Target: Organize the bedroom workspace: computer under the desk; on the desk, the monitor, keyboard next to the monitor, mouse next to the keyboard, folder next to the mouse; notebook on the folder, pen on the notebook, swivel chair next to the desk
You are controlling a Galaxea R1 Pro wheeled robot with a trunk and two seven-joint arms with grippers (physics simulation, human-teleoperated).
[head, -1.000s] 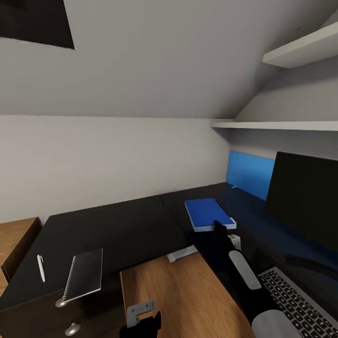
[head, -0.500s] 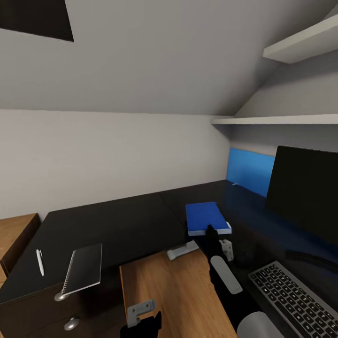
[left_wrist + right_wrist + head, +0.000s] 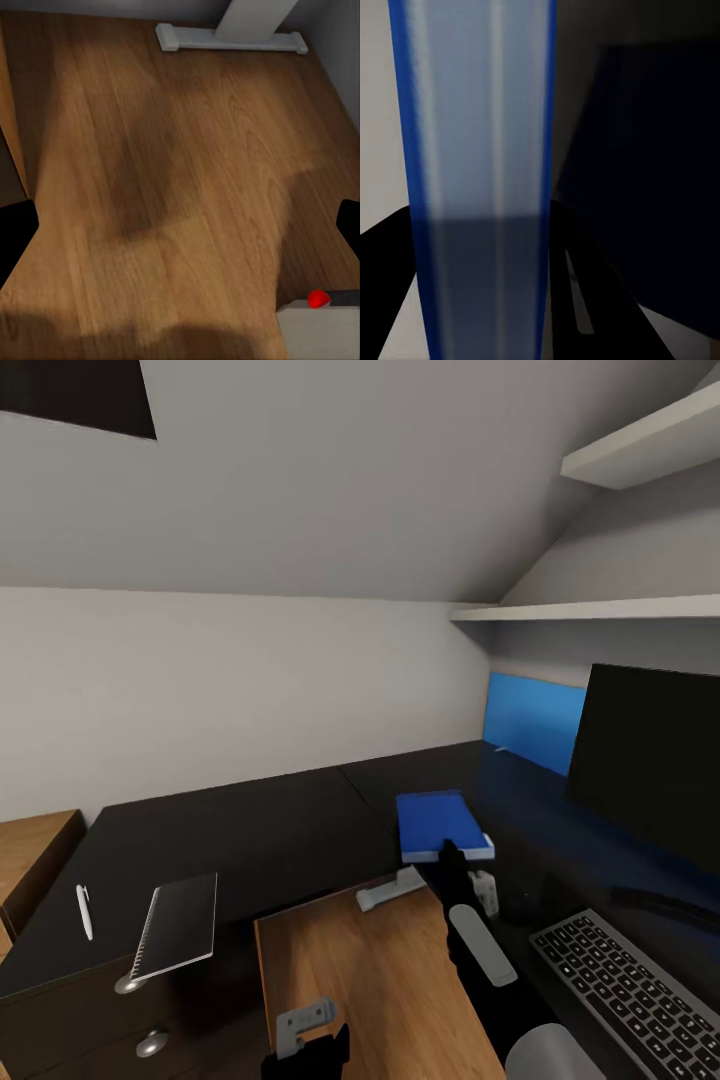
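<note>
Right now your right gripper (image 3: 447, 852) reaches over the black desk (image 3: 250, 830) to the near edge of the blue folder (image 3: 438, 822), and the right wrist view shows that pale, blue-bordered edge (image 3: 480, 180) running between the two dark fingers (image 3: 585, 300), so the jaws stand closed on it. You have the notebook (image 3: 180, 925) and pen (image 3: 84, 911) lying apart on the desk's left wing. Beside the folder stands the monitor (image 3: 650, 760), with the keyboard (image 3: 630, 990) in front. Your left gripper (image 3: 305, 1032) hangs low over the wood floor (image 3: 180, 187); I cannot tell how far its jaws are open.
</note>
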